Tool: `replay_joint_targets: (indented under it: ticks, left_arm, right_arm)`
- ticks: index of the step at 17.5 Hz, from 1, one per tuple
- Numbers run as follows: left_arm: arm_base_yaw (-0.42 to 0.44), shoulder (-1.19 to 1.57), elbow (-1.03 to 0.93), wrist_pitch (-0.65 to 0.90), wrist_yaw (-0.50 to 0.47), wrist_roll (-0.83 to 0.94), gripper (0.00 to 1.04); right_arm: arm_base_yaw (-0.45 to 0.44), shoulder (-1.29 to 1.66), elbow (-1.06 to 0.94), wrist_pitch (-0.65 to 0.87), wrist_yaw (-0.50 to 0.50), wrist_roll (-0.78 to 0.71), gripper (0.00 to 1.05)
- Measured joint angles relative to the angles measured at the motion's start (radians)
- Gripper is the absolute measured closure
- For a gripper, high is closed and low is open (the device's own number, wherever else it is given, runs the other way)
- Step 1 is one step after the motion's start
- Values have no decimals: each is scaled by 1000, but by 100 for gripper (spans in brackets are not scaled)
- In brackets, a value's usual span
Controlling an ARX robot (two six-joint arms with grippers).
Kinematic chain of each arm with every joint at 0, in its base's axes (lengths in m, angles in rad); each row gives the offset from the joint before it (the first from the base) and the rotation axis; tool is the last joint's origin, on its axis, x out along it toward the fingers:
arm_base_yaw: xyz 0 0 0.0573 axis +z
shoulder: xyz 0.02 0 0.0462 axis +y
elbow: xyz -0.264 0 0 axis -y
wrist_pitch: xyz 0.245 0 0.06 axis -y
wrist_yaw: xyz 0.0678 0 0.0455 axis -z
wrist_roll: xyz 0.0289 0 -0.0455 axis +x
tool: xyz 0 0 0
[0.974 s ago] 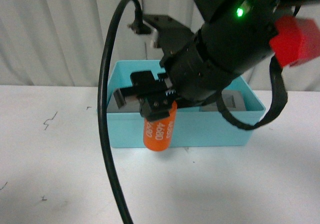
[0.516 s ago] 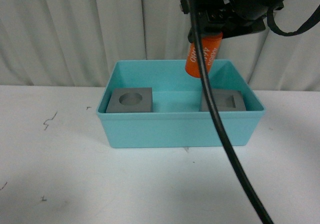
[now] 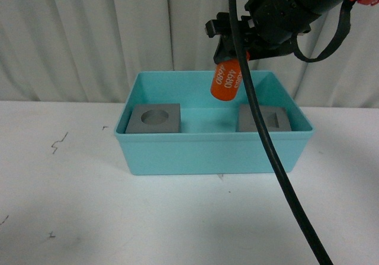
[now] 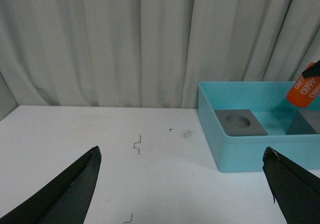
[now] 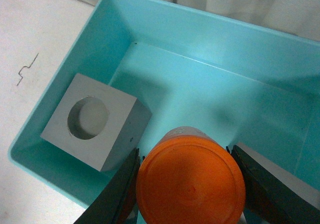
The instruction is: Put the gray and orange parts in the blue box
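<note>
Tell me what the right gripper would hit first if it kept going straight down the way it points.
Probably the bare floor of the blue box, between the two gray cubes. The right gripper points down into it, shut on the orange cylinder, which would touch first.

My black cable (image 3: 260, 135) crosses the front view and hides a strip of the gray cube with the square recess (image 3: 272, 119). The blue box's (image 3: 213, 152) near wall covers both cubes' lower sides. My right gripper (image 3: 234, 51) is cut off by the top edge, and its fingers cover the orange cylinder's (image 3: 225, 83) upper end. In the left wrist view, that cylinder (image 4: 306, 90) runs off the right edge. My left gripper's fingertips (image 4: 75, 184) are cropped at the bottom.
</note>
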Motion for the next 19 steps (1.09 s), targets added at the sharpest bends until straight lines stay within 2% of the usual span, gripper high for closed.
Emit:
replay_joint_targets:
  ticks: [19]
  left_arm:
    - [0,0,0,0,0,0,7]
  right_arm:
    - [13,208,92,-22,-7,1,57]
